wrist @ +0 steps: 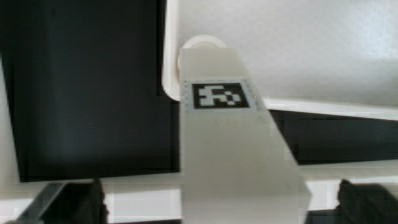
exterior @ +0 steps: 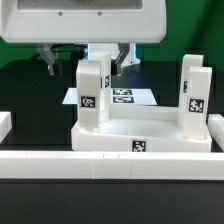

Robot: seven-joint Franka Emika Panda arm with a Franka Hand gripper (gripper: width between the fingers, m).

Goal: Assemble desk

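Observation:
The white desk tabletop (exterior: 140, 135) lies flat at the front middle of the exterior view. Two white tagged legs stand upright on it, one at its left corner (exterior: 92, 98) and one at its right corner (exterior: 193, 95). My gripper (exterior: 106, 57) hangs at the top of the left leg, just behind it. In the wrist view that leg (wrist: 224, 130) runs up between my jaws, its tag facing the camera. My gripper (wrist: 217, 205) is open, with a gap showing between the leg and each dark finger (wrist: 71, 205). The other two legs are in the exterior view, behind the left and right ones.
The marker board (exterior: 125, 97) lies on the black table behind the tabletop. A long white rail (exterior: 110, 163) runs across the front, and another white rail piece (exterior: 5, 125) sits at the exterior view's left. The robot's white gripper body fills much of the top.

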